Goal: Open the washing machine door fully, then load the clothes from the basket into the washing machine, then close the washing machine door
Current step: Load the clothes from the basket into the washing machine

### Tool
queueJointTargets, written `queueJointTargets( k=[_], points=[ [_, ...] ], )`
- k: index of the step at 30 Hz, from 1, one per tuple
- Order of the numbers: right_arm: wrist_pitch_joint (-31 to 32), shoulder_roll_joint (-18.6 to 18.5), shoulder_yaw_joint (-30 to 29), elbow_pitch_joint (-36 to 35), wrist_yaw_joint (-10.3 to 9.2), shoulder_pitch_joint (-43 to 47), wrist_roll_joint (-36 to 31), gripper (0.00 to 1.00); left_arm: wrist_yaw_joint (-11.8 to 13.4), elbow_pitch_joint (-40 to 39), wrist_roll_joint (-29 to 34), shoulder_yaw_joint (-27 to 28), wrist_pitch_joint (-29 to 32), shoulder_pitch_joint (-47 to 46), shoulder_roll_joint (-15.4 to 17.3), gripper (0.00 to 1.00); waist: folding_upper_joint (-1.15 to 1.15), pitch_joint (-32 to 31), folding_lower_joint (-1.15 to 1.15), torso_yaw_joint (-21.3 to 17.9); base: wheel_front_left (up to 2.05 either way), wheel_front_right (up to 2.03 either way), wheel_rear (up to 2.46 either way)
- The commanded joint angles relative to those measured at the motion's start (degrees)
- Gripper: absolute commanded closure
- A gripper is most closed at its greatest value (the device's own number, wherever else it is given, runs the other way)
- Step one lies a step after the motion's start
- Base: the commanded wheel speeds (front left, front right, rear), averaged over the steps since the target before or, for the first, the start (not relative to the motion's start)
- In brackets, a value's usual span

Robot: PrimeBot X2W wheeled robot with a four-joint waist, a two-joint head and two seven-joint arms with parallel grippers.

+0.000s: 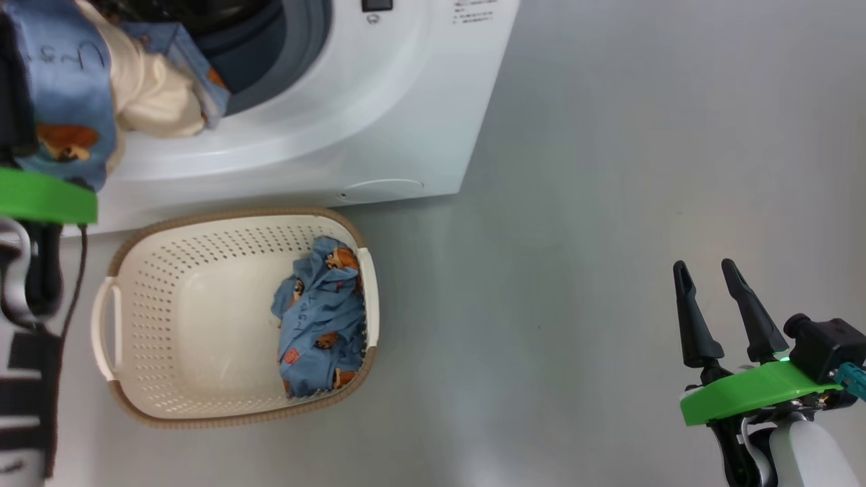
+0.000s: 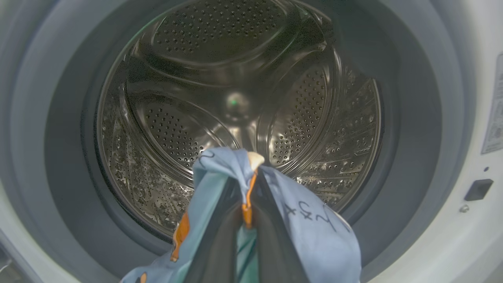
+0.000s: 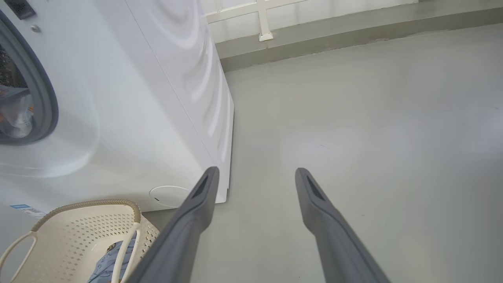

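The washing machine (image 1: pixel 379 122) stands with its round opening uncovered; the washing machine door is out of view. In the left wrist view my left gripper (image 2: pixel 251 173) is shut on a blue bear-print garment (image 2: pixel 314 228), held in front of the steel drum (image 2: pixel 235 78). The head view shows that garment (image 1: pixel 67 101), with its cream lining, hanging at the opening's lower lip. Another blue garment (image 1: pixel 321 318) lies at the right end of the cream basket (image 1: pixel 223 218) on the floor before the machine. My right gripper (image 1: pixel 705 267) (image 3: pixel 256 173) is open and holds nothing, far right over the floor.
Grey floor (image 1: pixel 609 203) spreads to the right of the machine and basket. In the right wrist view the basket's corner (image 3: pixel 86 204) sits close to the machine's front (image 3: pixel 118 118), and a low white rail (image 3: pixel 263 23) runs along the far wall.
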Motion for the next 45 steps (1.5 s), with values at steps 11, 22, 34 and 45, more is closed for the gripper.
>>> queueJointTargets(
  k=[11,22,34,45],
  points=[
    [-0.4,1.3,3.4,-2.1,0.08,-3.6,-0.8,0.0,-0.1,18.7,-1.6,-3.5,-0.4,-17.3,5.5,1.0,0.0,6.5,0.0,-4.5,0.0,0.0,0.0],
    [-0.4,2.8,5.3,-2.5,0.08,-5.7,-0.6,0.0,-0.1,26.8,-2.5,-4.3,-0.4,-30.1,9.1,1.0,0.0,10.3,0.0,-7.8,0.0,0.0,0.0],
    [-0.4,3.5,5.5,-2.7,0.08,-6.6,-0.9,0.0,-0.1,17.6,2.7,3.6,-0.4,-30.1,7.8,0.59,0.0,12.1,0.0,-8.0,0.0,0.0,0.0],
    [-0.4,3.7,5.9,-2.5,0.08,-6.8,-0.9,0.0,-0.1,21.2,3.2,3.8,-0.4,-27.7,6.5,0.0,0.0,11.3,0.0,-7.3,0.0,0.0,0.0]
  ],
)
